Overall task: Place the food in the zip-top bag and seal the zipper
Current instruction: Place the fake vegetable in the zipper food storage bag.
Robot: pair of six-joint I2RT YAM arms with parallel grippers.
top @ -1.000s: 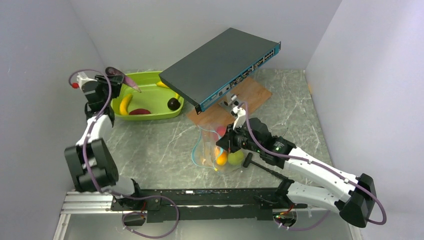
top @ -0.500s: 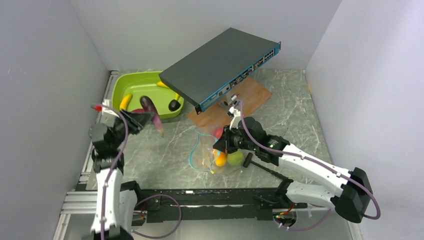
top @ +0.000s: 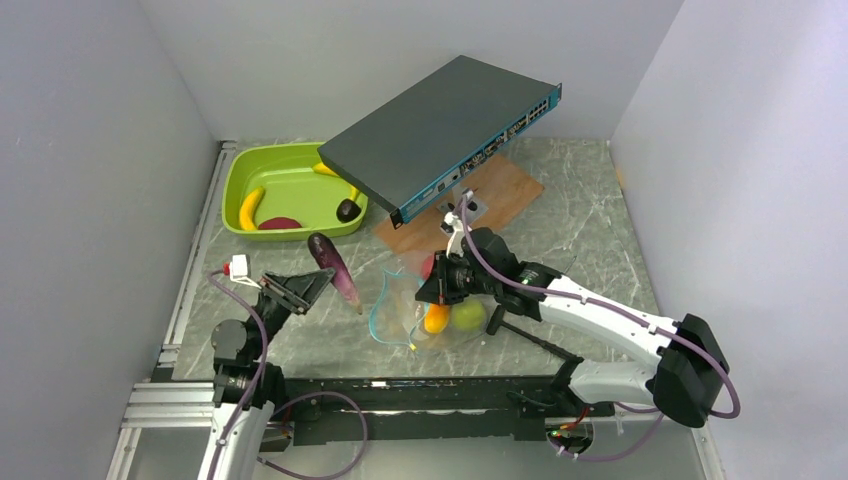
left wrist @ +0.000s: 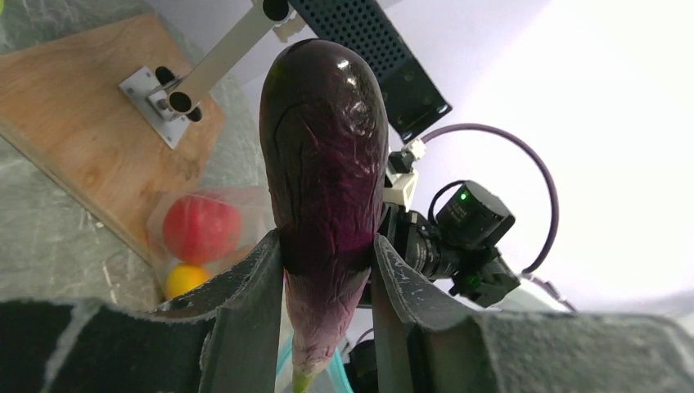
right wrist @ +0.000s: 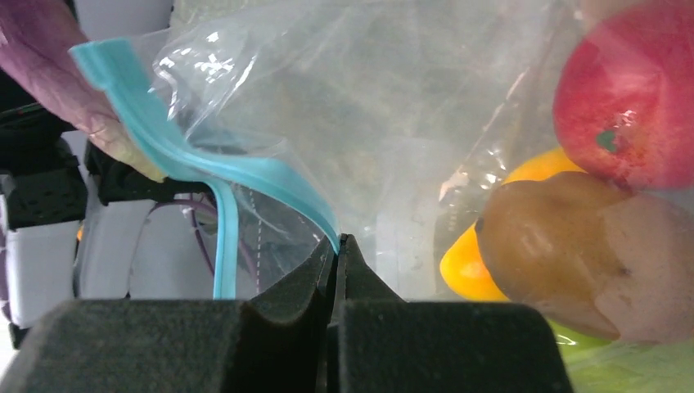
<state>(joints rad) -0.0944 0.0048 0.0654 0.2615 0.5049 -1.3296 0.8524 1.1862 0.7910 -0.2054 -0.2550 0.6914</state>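
My left gripper [top: 320, 280] is shut on a purple eggplant [top: 337, 272] and holds it above the table, just left of the zip-top bag [top: 402, 308]. In the left wrist view the eggplant [left wrist: 323, 147] fills the gap between the fingers [left wrist: 254, 278]. My right gripper [top: 432, 290] is shut on the bag's mouth edge. There the teal zipper [right wrist: 164, 139] runs into the pinched jaws of that gripper [right wrist: 335, 246]. A red apple [right wrist: 630, 106], an orange [top: 436, 318] and a green apple [top: 468, 316] lie inside the bag.
A lime-green tray [top: 232, 190] at the back left holds a banana [top: 250, 208], a dark-red piece [top: 280, 224] and a dark round piece [top: 348, 210]. A network switch [top: 440, 130] is propped over a wooden board [top: 510, 190]. Walls close in on both sides.
My left arm has swung from over the tray down toward the near side and to the right, carrying the eggplant up to the bag's mouth. My right gripper has drawn the bag's edge slightly left.
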